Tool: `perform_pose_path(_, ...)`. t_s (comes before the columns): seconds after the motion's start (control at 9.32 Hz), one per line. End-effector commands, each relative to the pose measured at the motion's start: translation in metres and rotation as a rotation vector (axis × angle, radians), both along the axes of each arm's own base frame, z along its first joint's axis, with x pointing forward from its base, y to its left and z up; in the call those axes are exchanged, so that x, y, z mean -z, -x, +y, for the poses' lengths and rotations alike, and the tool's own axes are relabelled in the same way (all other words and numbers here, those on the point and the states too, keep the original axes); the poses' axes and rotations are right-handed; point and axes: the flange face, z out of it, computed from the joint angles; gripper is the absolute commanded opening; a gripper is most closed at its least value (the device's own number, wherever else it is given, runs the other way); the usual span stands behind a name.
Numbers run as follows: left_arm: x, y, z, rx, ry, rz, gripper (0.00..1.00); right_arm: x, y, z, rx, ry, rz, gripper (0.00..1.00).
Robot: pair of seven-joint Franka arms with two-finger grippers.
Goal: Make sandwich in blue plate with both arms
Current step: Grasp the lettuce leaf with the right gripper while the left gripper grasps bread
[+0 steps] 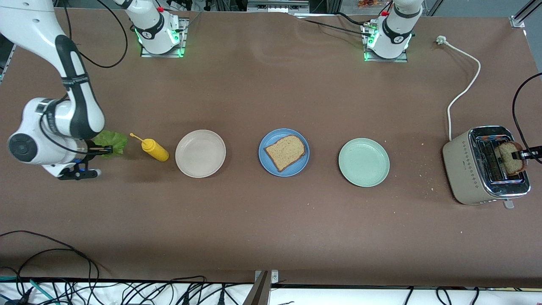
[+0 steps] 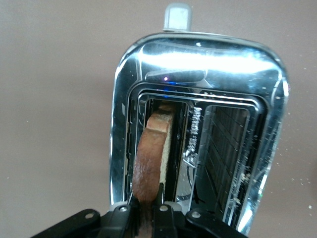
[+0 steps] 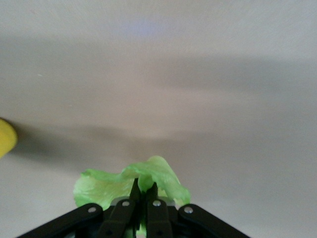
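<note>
Left pincer [image 2: 147,210]: at the toaster [image 1: 465,165], at the left arm's end of the worktop [image 1: 271,228]. Its fingers are clamped on the upper edge of a toast slice [image 2: 151,158] that stands upright in one slot; the second slot holds nothing visible.

Right pincer [image 3: 143,196]: at the right arm's end of the worktop, fingers pressed together on a lettuce leaf [image 3: 124,181]. Whether the leaf touches the surface cannot be told.

Blue plate [image 1: 267,163]: mid-worktop, carrying one bread slice [image 1: 286,151] lying flat. It sits between a beige plate [image 1: 200,153] toward the right arm's end and a mint plate [image 1: 363,162] toward the left arm's end, each well apart from it.

Yellow bottle [image 1: 153,149]: lying on its side between the lettuce and the beige plate.
</note>
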Motion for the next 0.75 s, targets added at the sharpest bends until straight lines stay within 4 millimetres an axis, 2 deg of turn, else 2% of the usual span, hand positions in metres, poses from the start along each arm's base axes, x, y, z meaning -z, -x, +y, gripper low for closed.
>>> perform_pose_path(0.0,-0.074,0.009,-0.031,0.049,-0.019,-0.007,0.00,-0.098,-0.030,0.001,-0.059,-0.025,0.048,0.00)
perform_pose_path(0.21,-0.115,0.019,-0.051,0.068,-0.038,-0.019,0.00,-0.158,-0.039,0.021,-0.070,-0.034,0.062,0.00)
perform_pose_path(0.32,-0.128,0.023,-0.054,0.068,-0.047,-0.020,0.00,-0.181,-0.042,0.046,-0.096,-0.044,0.063,0.00)
perform_pose_path(0.43,-0.138,0.026,-0.057,0.068,-0.055,-0.030,0.00,-0.197,-0.045,0.068,-0.095,-0.043,0.041,0.00)
perform_pose_path(0.64,-0.146,0.030,-0.057,0.071,-0.063,-0.038,0.00,-0.207,-0.041,0.122,-0.054,-0.043,0.028,0.00)
